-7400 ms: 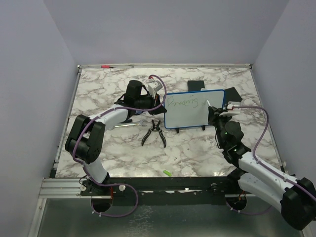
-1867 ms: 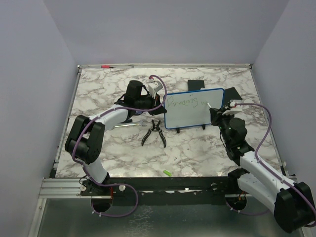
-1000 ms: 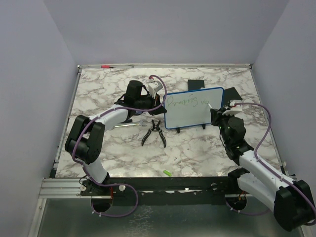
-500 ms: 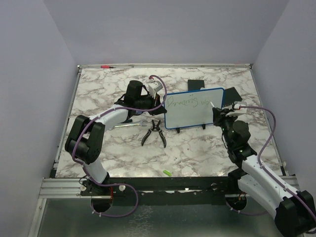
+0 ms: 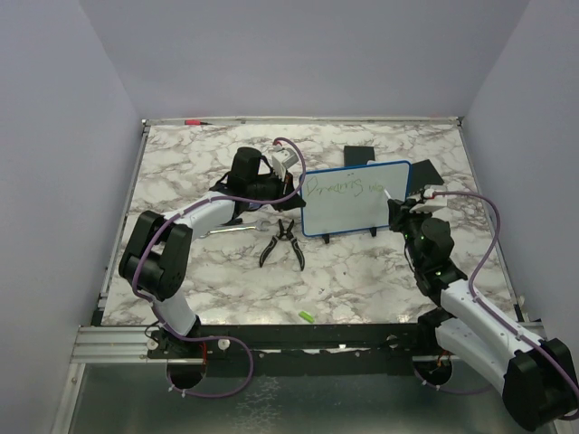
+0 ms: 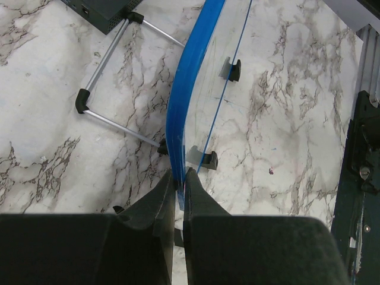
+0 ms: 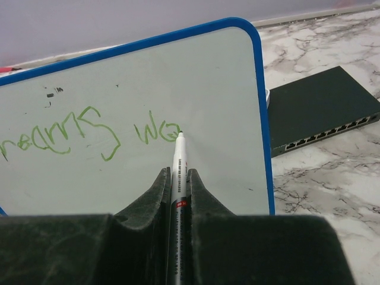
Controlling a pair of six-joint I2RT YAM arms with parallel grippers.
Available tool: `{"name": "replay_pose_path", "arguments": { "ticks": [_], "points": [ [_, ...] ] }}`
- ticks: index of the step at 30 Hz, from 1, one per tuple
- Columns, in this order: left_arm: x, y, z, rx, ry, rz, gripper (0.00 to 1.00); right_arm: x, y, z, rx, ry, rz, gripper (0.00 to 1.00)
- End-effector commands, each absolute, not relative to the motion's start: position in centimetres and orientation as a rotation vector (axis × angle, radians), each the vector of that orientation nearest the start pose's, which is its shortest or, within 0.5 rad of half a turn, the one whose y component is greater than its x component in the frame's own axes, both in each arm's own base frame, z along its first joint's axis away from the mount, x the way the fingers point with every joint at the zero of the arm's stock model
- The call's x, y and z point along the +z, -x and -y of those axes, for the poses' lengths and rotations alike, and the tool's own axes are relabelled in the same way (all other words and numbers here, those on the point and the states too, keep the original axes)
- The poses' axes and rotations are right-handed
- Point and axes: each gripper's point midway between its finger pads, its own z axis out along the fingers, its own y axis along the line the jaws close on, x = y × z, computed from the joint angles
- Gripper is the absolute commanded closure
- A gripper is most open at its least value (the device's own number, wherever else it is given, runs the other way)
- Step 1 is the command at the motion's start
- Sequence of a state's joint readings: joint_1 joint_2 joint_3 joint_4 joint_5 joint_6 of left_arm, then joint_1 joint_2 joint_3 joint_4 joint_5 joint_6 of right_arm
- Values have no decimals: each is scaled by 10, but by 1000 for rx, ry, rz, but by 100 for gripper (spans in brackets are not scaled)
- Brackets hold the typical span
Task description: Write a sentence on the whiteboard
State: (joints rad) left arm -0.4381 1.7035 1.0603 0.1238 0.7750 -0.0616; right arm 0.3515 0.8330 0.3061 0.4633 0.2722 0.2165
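Note:
The whiteboard (image 5: 348, 208) stands upright on its black feet mid-table, blue-framed. My left gripper (image 5: 291, 176) is shut on its left frame edge (image 6: 190, 77), the fingers (image 6: 196, 196) pinching the blue rim. My right gripper (image 5: 400, 206) is shut on a white marker (image 7: 179, 155). The marker tip touches the whiteboard (image 7: 196, 77) just right of the last green letters. The sentence (image 7: 89, 133) is one green word followed by two or three letters on a single line (image 5: 348, 187).
Black pliers (image 5: 282, 242) lie in front of the board's left end. A black network switch (image 7: 320, 107) sits behind the board, with another black block (image 5: 425, 172) to its right. A silver rod stand (image 6: 113, 59) lies behind. A small green cap (image 5: 307, 316) rests near the front edge.
The right gripper has shifted the marker slightly right along the line, and the green letters after the first word have grown. The left gripper has held still.

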Motion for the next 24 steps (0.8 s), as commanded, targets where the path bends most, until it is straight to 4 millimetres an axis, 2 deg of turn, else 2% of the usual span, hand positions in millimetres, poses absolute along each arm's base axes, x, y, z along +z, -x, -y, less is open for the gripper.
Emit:
{"name": "replay_pose_path", "arguments": {
  "ticks": [1, 18, 24],
  "points": [
    [131, -344, 296, -1057, -872, -1969, 100, 193, -323, -73, 202, -109, -1597, 99],
    [131, -345, 295, -1051, -872, -1967, 100, 199, -324, -74, 198, -90, -1587, 99],
    [132, -344, 295, -1050, -872, -1965, 100, 207, -324, -85, 235, -25, -1573, 99]
  ]
}}
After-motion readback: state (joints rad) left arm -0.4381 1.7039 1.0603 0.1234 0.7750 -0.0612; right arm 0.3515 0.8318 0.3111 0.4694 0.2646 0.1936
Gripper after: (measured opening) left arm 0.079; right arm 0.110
